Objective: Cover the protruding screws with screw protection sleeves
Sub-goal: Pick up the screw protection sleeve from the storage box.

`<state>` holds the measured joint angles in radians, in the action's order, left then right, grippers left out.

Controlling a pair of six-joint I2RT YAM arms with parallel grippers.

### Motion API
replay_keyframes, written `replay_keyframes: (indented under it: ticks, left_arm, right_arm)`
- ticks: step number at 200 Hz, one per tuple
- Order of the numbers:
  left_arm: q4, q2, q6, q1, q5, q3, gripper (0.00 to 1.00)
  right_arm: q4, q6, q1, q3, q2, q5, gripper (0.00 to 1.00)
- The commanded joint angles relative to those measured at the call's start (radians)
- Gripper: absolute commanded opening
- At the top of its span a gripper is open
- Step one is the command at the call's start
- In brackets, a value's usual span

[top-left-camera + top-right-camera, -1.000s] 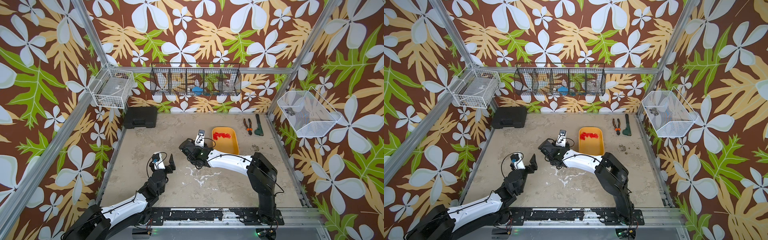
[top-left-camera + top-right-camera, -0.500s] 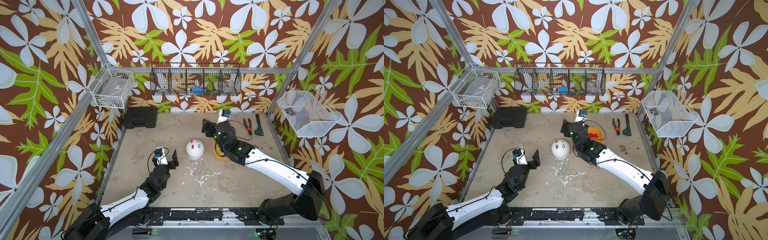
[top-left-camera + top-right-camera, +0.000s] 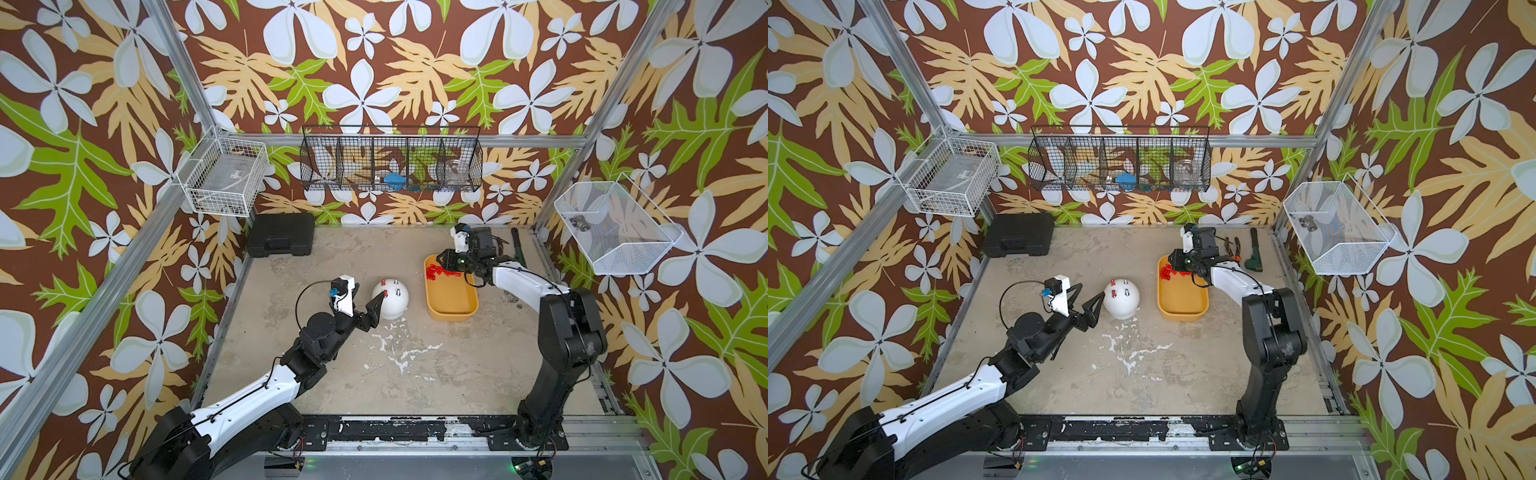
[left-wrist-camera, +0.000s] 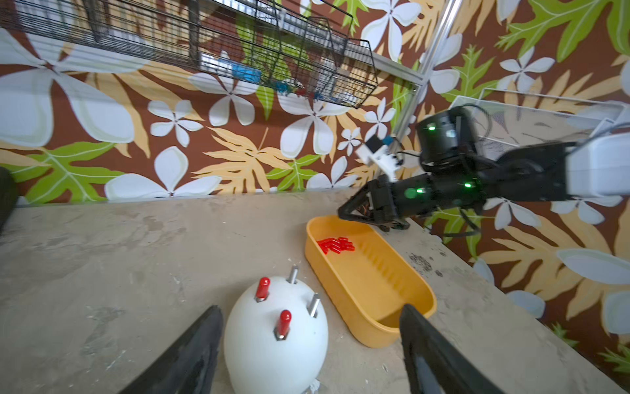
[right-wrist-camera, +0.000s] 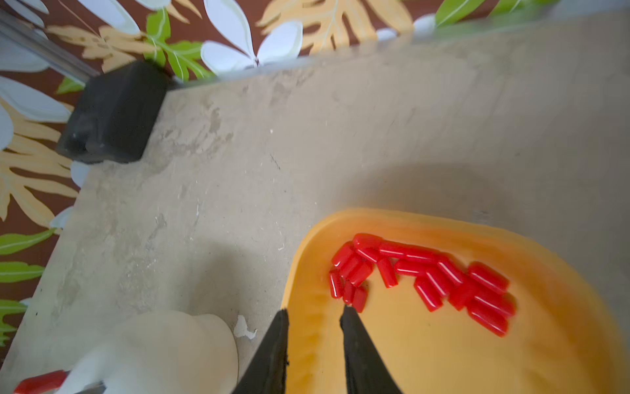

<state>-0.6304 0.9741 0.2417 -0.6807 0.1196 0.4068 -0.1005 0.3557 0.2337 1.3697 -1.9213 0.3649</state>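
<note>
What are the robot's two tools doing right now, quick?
Left tool: open, holding nothing.
Right tool: open a little, empty, by the red sleeves.

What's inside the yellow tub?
A heap of little red caps sits at one end; the rest of the tub is bare. In a top view, the right pincer hides part of that end.

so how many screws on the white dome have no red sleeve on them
2. On the white dome's tray side: one bare screw toward the back wall, another nearer the robot. The other two wear red sleeves; none seems hidden.
</note>
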Motion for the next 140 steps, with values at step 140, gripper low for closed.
replay_keyframes:
  ticks: [140]
  left_arm:
    - [0.024,0.016,-0.005,0.000,-0.020,-0.029,0.82]
  right_arm:
    - [-0.179,-0.057,0.008,0.122,-0.184,-0.038,0.26]
